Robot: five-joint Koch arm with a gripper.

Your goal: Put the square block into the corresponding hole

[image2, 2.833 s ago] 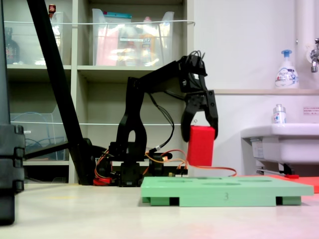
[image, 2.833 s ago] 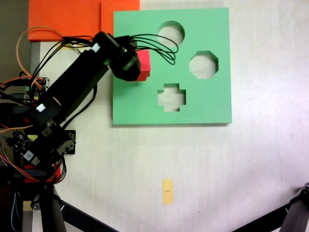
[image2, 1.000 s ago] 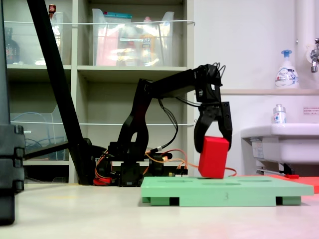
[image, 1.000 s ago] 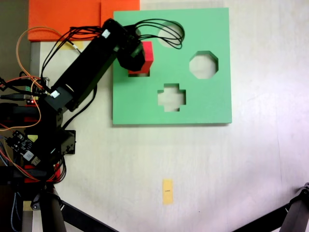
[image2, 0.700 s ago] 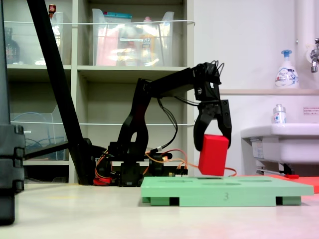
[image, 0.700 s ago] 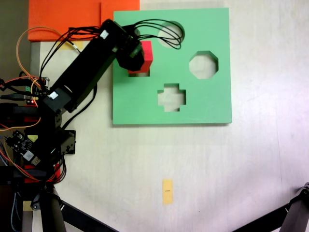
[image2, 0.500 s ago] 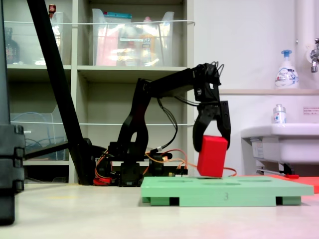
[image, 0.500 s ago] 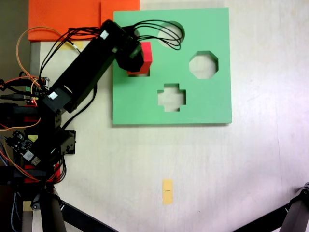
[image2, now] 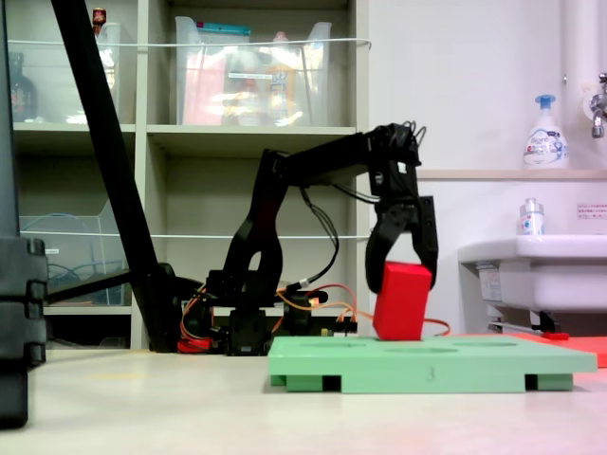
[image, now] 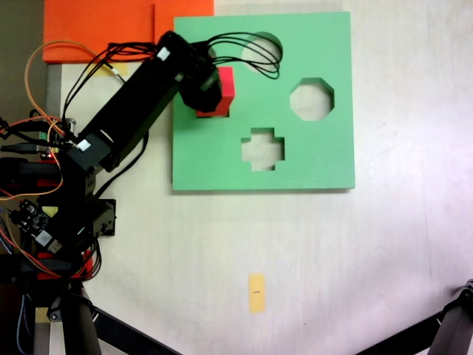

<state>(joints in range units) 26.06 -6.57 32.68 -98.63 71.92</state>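
Note:
My gripper (image: 214, 90) is shut on the square block (image: 225, 86), a red foam cube, over the upper left part of the flat green board (image: 310, 166). From the side, the gripper (image2: 402, 281) clamps the block (image2: 401, 303) near its top. The block leans slightly and its lower end meets the board's (image2: 474, 365) top surface. The square hole sits beneath the block and jaws and is mostly hidden. How deep the block sits in it I cannot tell.
The board also has a cross cutout (image: 262, 148), an octagonal cutout (image: 311, 98) and a round one (image: 262, 46) crossed by cables. Orange foam slabs (image: 103, 29) lie at the top left. Electronics and wires (image: 37, 214) crowd the left; a yellow tag (image: 256, 293) lies below.
The gripper carried the block from hanging above the board further along it and down. In the last half second the block sank a little and still leans on the board.

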